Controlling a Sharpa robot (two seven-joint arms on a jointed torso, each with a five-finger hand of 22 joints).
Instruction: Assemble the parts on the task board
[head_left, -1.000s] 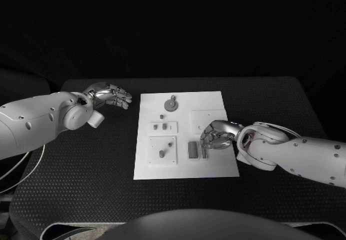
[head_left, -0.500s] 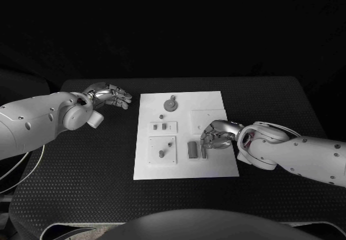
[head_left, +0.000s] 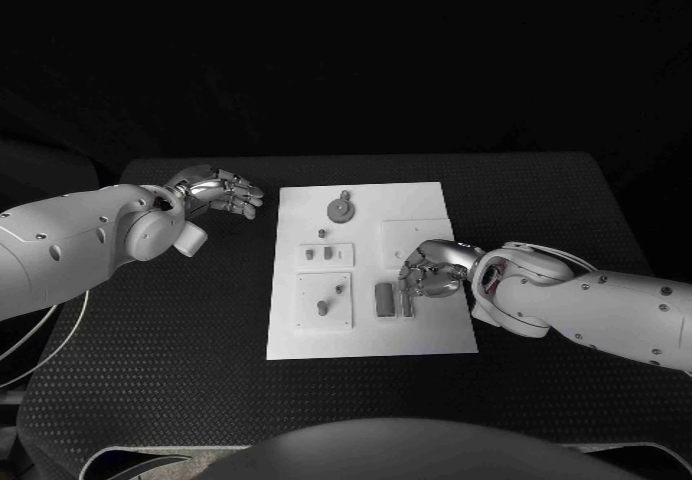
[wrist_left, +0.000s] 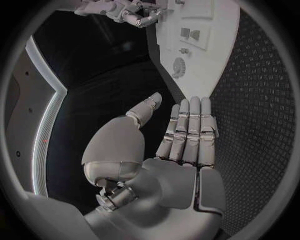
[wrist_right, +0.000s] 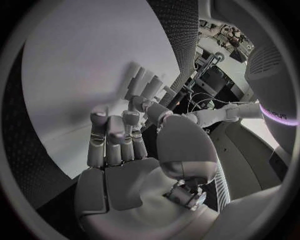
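Black table (head_left: 173, 330), unlettered white task board (head_left: 433, 335), grey parts (head_left: 385, 299).

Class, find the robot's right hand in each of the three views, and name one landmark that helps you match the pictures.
Head view: right hand over the task board's right side.
Left wrist view: at the board's far end.
Right wrist view: fills the middle.
Shared landmark: the white task board.

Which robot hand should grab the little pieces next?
Probably the right hand: it hangs over the task board, right beside the parts lying flat. The left hand is off the board, over bare table.
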